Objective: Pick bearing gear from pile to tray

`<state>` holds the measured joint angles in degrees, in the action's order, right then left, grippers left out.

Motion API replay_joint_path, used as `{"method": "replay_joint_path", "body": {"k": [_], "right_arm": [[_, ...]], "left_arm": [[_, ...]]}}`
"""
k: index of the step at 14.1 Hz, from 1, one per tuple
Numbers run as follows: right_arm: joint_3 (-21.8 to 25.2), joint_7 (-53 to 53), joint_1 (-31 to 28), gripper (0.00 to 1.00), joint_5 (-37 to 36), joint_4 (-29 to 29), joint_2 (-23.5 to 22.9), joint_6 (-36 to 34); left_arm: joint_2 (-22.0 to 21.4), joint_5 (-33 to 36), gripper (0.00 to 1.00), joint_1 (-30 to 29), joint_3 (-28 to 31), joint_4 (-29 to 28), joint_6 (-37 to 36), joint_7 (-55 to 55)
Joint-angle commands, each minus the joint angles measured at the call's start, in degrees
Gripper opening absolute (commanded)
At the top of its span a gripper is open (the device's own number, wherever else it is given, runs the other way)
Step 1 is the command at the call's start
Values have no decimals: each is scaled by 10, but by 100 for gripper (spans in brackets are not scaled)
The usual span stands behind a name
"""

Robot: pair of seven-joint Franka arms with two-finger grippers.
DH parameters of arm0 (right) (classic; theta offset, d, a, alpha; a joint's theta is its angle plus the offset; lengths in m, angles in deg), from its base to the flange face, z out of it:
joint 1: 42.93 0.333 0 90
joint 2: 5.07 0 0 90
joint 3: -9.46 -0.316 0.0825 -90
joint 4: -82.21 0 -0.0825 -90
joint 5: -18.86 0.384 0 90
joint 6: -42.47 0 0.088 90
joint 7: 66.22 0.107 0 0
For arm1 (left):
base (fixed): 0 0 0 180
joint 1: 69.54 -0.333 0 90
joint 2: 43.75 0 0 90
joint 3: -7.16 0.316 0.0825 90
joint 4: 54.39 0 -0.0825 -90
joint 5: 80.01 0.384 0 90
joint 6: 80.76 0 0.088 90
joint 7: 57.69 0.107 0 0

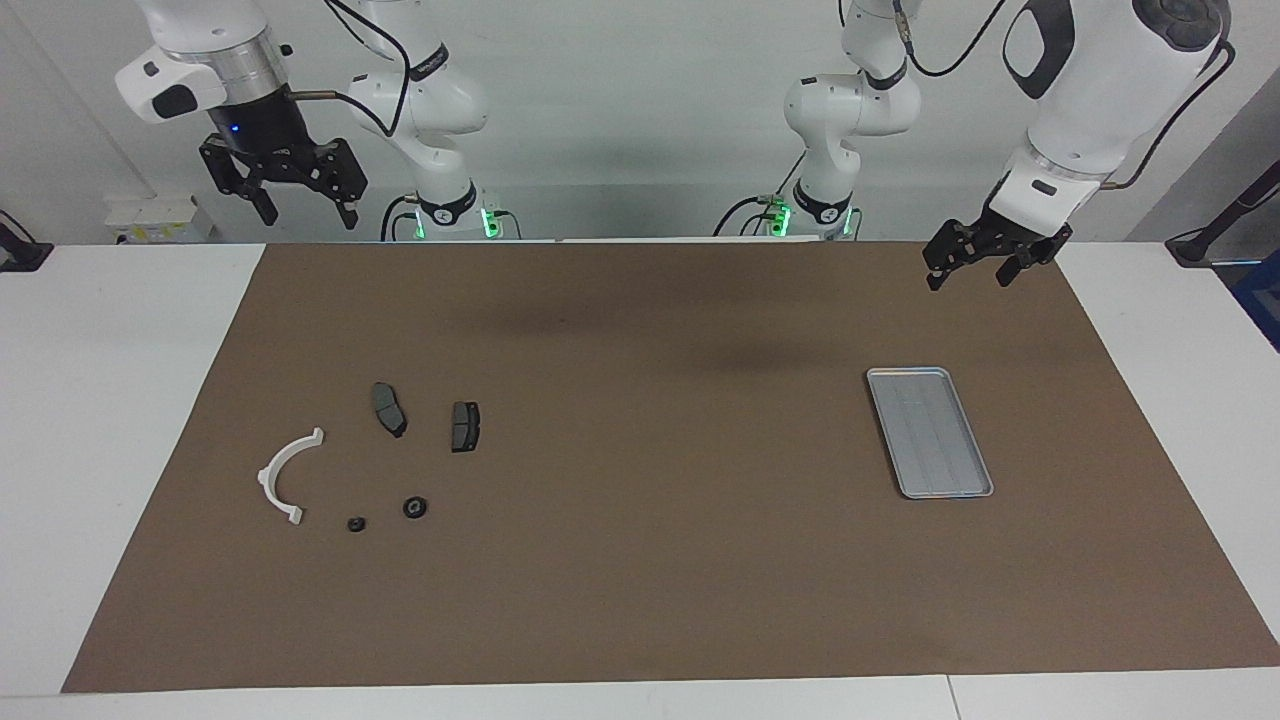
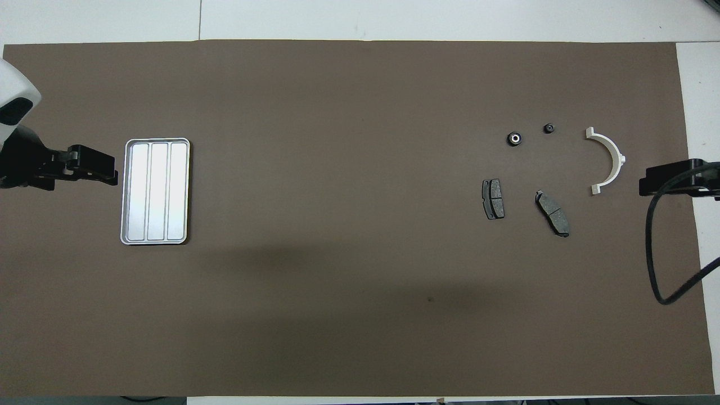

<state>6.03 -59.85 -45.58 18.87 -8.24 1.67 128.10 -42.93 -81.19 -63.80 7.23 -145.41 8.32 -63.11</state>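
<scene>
The pile lies on the brown mat toward the right arm's end: a white arc (image 1: pixel 285 475) (image 2: pixel 610 160), two dark grey pads (image 1: pixel 389 408) (image 1: pixel 465 426) (image 2: pixel 552 212) (image 2: pixel 493 198), and two small black round pieces. The larger round piece (image 1: pixel 415 508) (image 2: pixel 514 138) has a pale centre; the smaller one (image 1: pixel 355 524) (image 2: pixel 548 129) lies beside it. The silver tray (image 1: pixel 930 432) (image 2: pixel 156 191) lies empty toward the left arm's end. My right gripper (image 1: pixel 309 218) (image 2: pixel 646 184) is open, high over the mat's edge beside the arc. My left gripper (image 1: pixel 967 283) (image 2: pixel 112 174) is open, raised beside the tray.
The brown mat (image 1: pixel 640 560) covers most of the white table (image 1: pixel 120 400). A black cable (image 2: pixel 652 253) hangs from the right arm over the mat's end.
</scene>
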Motion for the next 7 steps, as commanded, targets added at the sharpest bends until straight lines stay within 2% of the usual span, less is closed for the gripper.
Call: {"method": "replay_joint_path", "body": {"k": [1,4,7], "right_arm": [[-3,-18,-9,100,12,-11,11,3],[-3,-18,-5,100,12,-31,11,21],[-4,-12,-2,100,12,-98,7,116]], "left_arm": [[-13,0,100,4,4,-11,-5,2],[-13,0,100,4,4,-11,-5,2],[-13,0,100,4,4,-11,-5,2]]}}
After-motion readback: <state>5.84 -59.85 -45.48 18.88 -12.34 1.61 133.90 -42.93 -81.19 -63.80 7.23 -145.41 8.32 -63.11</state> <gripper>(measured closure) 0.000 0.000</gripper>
